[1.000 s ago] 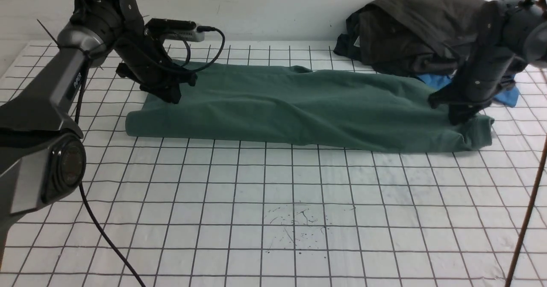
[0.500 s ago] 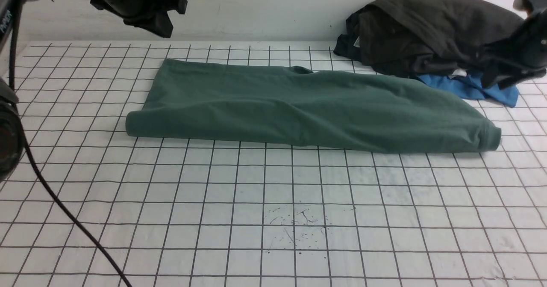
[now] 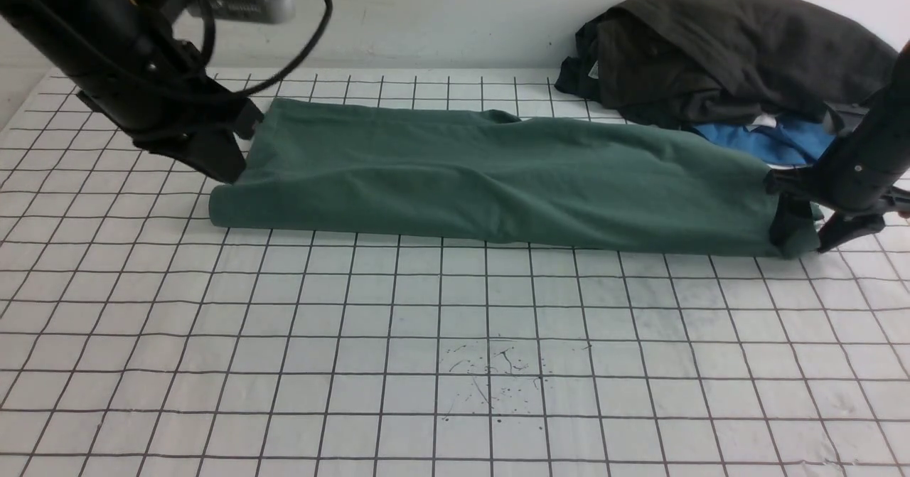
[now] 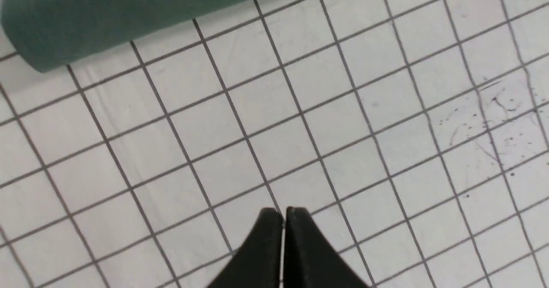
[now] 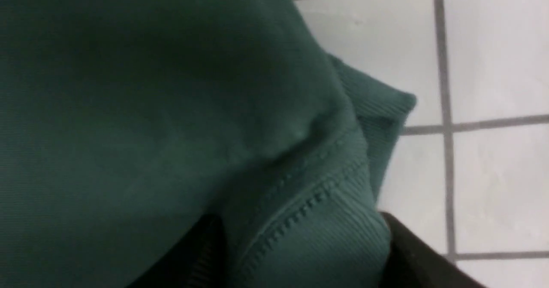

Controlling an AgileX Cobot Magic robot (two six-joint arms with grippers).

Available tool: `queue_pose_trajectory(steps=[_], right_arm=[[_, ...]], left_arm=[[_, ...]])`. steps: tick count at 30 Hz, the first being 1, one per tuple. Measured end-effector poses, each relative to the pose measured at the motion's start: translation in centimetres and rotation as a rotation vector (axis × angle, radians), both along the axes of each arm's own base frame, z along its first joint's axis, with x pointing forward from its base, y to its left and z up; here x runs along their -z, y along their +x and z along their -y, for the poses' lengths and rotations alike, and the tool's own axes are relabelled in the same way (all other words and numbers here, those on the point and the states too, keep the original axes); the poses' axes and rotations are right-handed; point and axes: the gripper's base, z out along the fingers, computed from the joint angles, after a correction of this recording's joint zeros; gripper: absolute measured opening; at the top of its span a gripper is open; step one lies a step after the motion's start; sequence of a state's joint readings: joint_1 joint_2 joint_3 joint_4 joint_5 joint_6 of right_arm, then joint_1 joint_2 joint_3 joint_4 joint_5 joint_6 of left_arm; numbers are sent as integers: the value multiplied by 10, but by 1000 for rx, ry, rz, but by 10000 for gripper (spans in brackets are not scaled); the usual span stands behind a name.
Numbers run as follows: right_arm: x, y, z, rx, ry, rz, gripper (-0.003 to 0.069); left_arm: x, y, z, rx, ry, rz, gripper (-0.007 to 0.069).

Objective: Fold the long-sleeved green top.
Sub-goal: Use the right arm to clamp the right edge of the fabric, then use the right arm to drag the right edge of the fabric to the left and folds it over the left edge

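Front view: the top lies folded into a long band across the far half of the gridded table, running left to right. The left gripper hangs high just beside the band's left end, tips pointing down at the table. Over on the right, the right gripper is down at the band's right end, its jaws spread with the cloth's edge between them. Behind that end, a dark garment is heaped against the wall, a blue garment poking out beneath it. Left wrist view: the left gripper is pressed closed and empty, above bare table, with the top's corner apart from it. Right wrist view: the right gripper stands wide, one black finger on each side of the top's ribbed, stitched edge.
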State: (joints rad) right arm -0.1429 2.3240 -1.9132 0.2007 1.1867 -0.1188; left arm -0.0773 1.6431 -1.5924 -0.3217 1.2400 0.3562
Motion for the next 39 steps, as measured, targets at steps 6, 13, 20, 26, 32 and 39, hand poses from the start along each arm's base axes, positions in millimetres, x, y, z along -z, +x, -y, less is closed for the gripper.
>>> queue_pose_trajectory(steps=[6,13,20,26,32,39], right_arm=[[-23,11,0,-54,-13,60,21],[-91,6,18,-134,-306,180,5],[-176,-22,11,-102,-455,318,4],[-202,-23,-118,-303,-189,497,4],[-178,-24,-252,-441,172,633,4],[-88,-19,-346,-496,310,631,40]], left_arm=[[-42,-66,-6,-12,-1,131,-7],[-12,-136,-18,-87,46,69,-7],[60,-179,-24,-150,52,44,-7],[72,-172,-22,-205,-3,170,-7],[71,-172,-12,-163,-28,193,-7],[71,-173,-9,-147,-35,187,-7]])
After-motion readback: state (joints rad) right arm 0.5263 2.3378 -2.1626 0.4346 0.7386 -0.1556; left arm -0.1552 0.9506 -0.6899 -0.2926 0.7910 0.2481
